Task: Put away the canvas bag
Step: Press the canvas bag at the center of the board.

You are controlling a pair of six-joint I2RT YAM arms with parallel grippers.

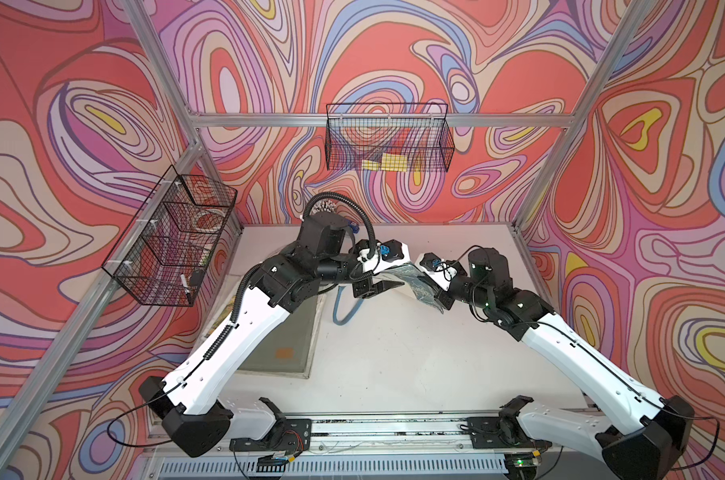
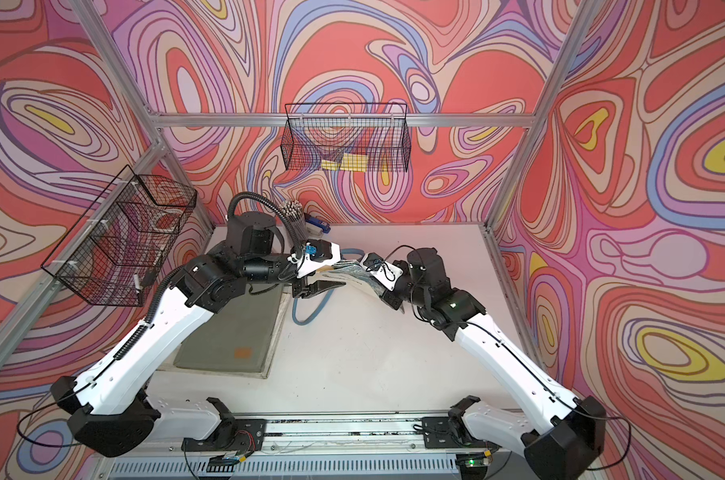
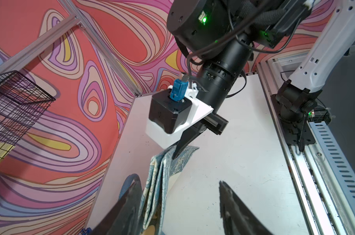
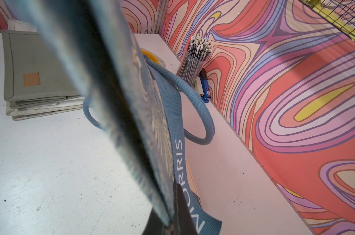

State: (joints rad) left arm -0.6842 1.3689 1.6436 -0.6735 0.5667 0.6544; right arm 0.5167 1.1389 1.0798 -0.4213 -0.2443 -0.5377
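The canvas bag (image 1: 415,280) (image 2: 350,270) is blue-patterned, folded flat, and held up above the middle of the white table. Its blue handle loop (image 1: 344,311) (image 4: 195,101) hangs in the air above the tabletop. My right gripper (image 1: 435,305) (image 4: 172,215) is shut on one edge of the bag (image 4: 132,97), beside a strap lettered MORRIS. My left gripper (image 1: 383,286) (image 3: 178,183) is at the bag's other end with its jaws wide apart. The folded layers (image 3: 158,179) lie close against one left finger (image 3: 132,199); the other stands well clear.
A black wire basket (image 1: 388,141) with yellow items hangs on the back wall, and another (image 1: 173,241) on the left wall. A folded grey mat (image 1: 286,332) (image 4: 34,67) lies on the left of the table. A pen cup (image 4: 195,61) and a blue stapler (image 4: 204,87) stand at the back edge.
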